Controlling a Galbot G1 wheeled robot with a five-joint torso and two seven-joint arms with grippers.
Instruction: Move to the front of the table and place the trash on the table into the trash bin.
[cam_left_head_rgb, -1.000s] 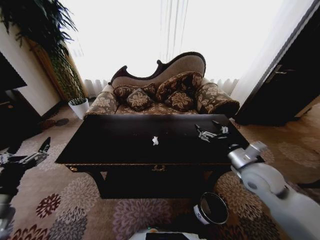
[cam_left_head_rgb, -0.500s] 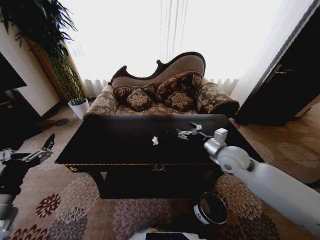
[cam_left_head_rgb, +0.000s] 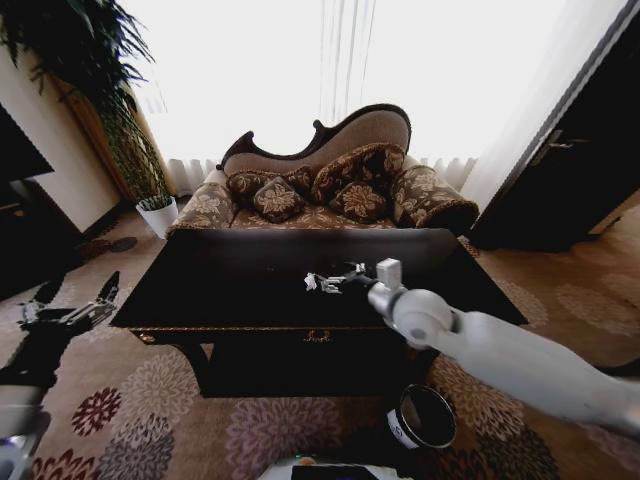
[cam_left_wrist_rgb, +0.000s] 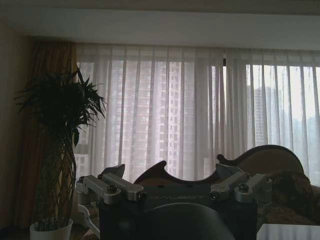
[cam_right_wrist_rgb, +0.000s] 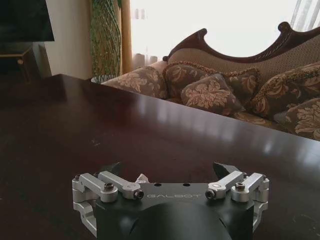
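Trash (cam_left_head_rgb: 311, 283), small white crumpled wad, on table just ahead of fingers of open right end effector (cam_left_head_rgb: 322, 282).

Glossy dark wooden table (cam_left_head_rgb: 230, 275)

The dark glossy table (cam_left_head_rgb: 250, 285) is being seen standing on the flower-patterned carpet (cam_left_head_rgb: 150, 420), in front of the sofa (cam_left_head_rgb: 330, 185). A small white tissue wad (cam_left_head_rgb: 311, 283) is lying on the tabletop near its middle, on the side away from the sofa. The black trash bin (cam_left_head_rgb: 424, 418) is standing on the carpet beside the table's front right leg.
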